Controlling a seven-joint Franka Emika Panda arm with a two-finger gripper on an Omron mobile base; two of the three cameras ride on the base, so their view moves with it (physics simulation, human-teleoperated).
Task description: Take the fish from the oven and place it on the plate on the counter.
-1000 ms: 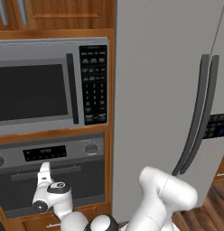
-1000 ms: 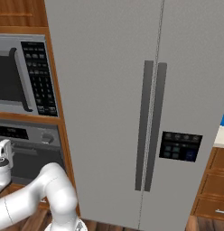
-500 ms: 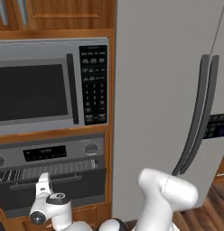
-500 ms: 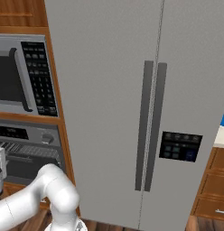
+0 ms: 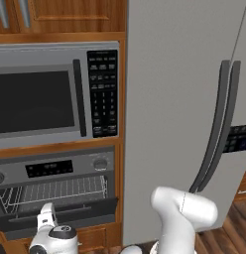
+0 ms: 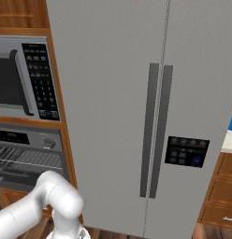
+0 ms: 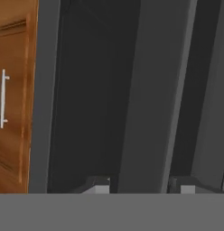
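With the pincer (image 7: 138, 187) straddling the oven's (image 5: 55, 193) door handle (image 7: 152, 94), fingers apparently closed on it, pull down steadily until the wire rack (image 5: 53, 191) is clear.

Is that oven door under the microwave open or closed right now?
Partly open. The oven door tilts outward and down, exposing the wire rack inside.

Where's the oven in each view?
Left base view: oven lower left, door ajar, rack visible, under the microwave keypad.
Right base view: lower left edge, under the same microwave keypad.
Hand view: close-up of its dark door; the tool straddles the bar handle.
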